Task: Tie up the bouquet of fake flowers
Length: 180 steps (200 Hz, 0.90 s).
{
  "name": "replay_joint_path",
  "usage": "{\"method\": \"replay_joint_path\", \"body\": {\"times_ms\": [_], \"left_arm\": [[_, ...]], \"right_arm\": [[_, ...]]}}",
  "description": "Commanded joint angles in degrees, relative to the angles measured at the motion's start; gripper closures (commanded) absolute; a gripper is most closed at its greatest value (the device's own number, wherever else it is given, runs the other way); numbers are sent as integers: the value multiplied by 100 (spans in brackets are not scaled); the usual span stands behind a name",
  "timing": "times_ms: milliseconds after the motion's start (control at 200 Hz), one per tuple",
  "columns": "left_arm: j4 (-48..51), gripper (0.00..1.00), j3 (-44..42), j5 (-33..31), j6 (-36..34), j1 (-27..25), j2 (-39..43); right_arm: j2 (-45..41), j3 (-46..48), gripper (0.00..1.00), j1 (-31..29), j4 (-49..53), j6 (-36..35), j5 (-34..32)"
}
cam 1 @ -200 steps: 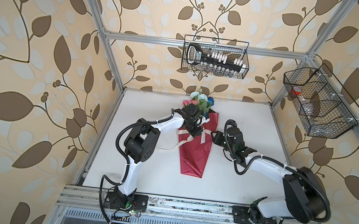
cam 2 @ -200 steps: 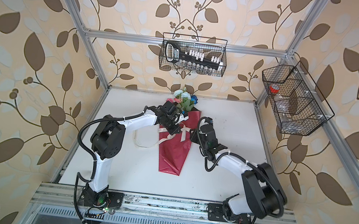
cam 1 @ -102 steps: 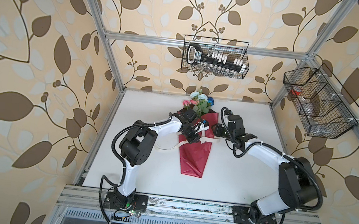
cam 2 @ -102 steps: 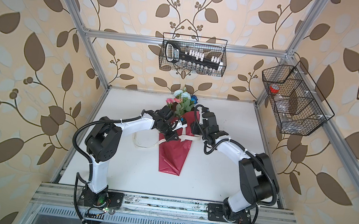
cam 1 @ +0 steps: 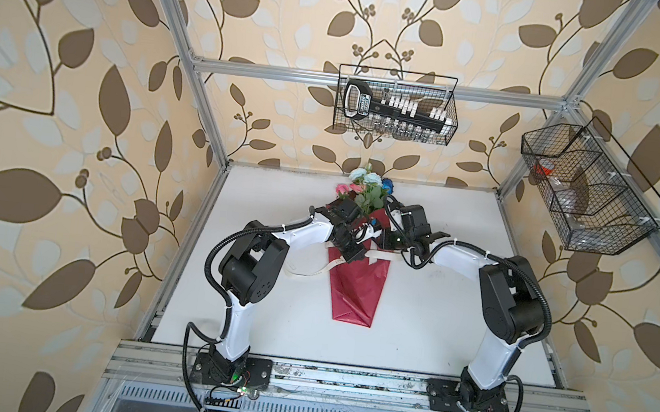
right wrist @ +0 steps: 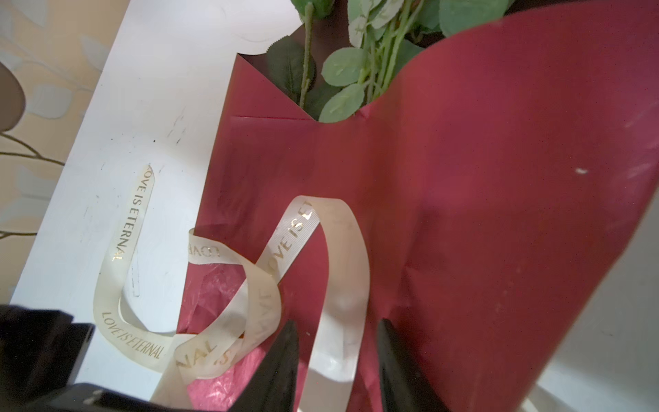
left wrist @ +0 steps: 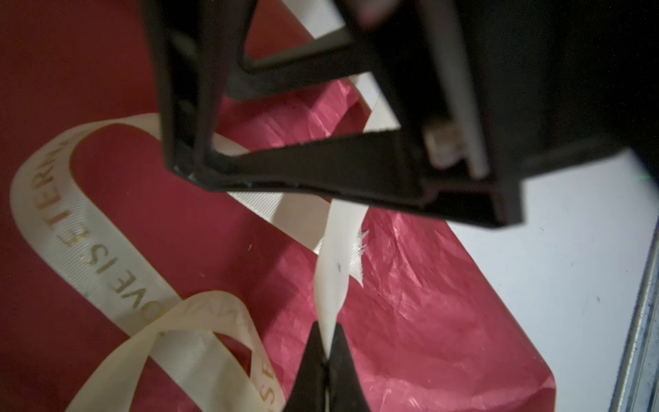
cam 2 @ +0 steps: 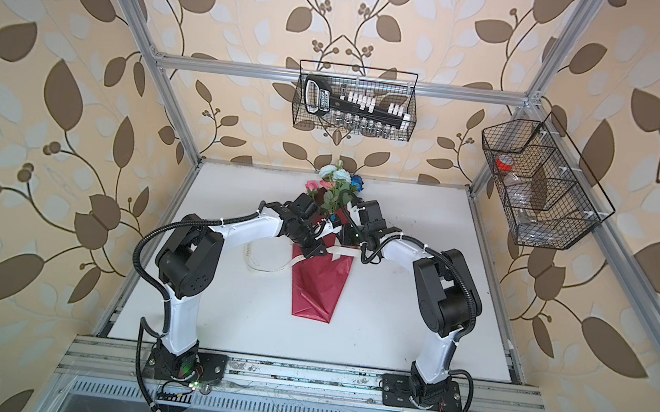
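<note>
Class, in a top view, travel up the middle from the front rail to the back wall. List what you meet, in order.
Silver aluminium front rail → shiny red wrapping sheet → cream printed ribbon → bouquet of fake flowers → black wire basket on the back wall.

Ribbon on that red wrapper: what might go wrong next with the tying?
1. The left gripper pinches only a thin twisted bit of the ribbon near a frayed edge; a tug might slip it free.
2. The right gripper is open astride a ribbon band on the red wrapper; closing could catch the wrapper too.
3. The loops look loose, so pulling may drag the bouquet instead of tightening.
</note>
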State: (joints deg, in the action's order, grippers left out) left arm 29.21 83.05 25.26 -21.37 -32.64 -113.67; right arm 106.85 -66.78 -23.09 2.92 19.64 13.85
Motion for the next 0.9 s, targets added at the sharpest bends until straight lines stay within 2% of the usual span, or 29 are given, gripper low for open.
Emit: {"method": "replay_joint_path", "body": {"times_ms": [0,465,625,790,895], "left_arm": [[-63,100,89,242,-130,-98,91],[-214,99,17,378,-105,-97,51],[-206,99,32,406,-69,-101,27],[-253,93,-29,462,-17,-99,166],[-256,74,-60,386,75,-100,374]], "right_arm": [[292,-233,63,-110,42,-134,131],[904,-735,62,-304,351,-164,-669],[1004,-847,67,-404,507,-241,-1167],[896,-845,85,-413,571,-254,-1547],[720,-823,99,-412,583,-276,-1571]]}}
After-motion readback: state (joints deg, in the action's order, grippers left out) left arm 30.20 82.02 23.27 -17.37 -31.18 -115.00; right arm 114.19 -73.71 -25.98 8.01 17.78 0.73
